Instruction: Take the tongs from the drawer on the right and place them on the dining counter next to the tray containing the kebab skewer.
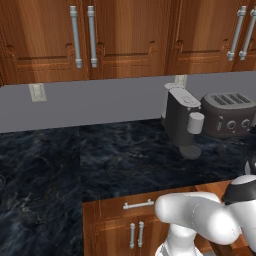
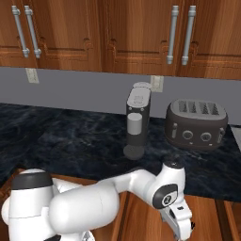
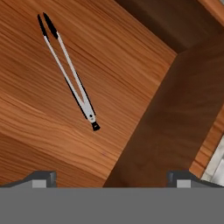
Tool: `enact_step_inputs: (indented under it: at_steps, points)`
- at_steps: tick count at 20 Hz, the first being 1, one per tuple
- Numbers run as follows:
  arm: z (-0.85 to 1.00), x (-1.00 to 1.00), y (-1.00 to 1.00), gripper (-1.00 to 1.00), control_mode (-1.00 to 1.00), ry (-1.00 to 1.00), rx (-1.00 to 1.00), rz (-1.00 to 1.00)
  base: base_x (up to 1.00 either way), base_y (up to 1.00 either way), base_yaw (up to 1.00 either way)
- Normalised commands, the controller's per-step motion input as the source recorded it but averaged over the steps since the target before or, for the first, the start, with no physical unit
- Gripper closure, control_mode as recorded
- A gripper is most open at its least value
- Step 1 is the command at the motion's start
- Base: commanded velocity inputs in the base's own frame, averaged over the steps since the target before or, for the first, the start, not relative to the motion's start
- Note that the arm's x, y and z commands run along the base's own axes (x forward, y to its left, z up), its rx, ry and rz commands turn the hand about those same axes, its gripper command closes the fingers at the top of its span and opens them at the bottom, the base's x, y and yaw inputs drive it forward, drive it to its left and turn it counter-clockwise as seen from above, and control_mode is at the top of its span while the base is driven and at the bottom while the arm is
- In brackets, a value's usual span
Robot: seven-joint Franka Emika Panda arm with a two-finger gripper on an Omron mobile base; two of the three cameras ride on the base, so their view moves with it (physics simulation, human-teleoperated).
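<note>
Silvery tongs (image 3: 69, 72) lie above the open jaws.

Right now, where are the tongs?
In the hand view, the tongs lie flat on the open drawer's wooden floor, upper left, apart from its dark side wall.

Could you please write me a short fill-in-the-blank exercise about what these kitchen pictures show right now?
1. The tongs lie flat on the floor of the open ____.
2. On the black counter, the coffee maker stands beside a dark ____.
3. The gripper looks down with its jaws ____.
4. The tongs' two arms are joined at the end ____ the gripper.

Missing words: drawer; toaster; open; nearer
</note>
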Motion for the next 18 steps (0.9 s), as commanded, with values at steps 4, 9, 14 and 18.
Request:
enact_step_inputs:
  at_steps: [4,9,14,18]
  points:
    - [-0.07,0.00,0.00,-1.00,-1.00,0.00,0.00,0.03,0.00,0.00,0.00]
    - [0.00,0.00,0.00,-1.00,-1.00,0.00,0.00,0.05,0.00,0.00,0.00]
    - [0.00,0.00,0.00,-1.00,-1.00,0.00,0.00,0.06,0.00,0.00,0.00]
    - [-0.03,0.00,0.00,-1.00,-1.00,-0.01,0.00,0.02,0.00,0.00,0.00]
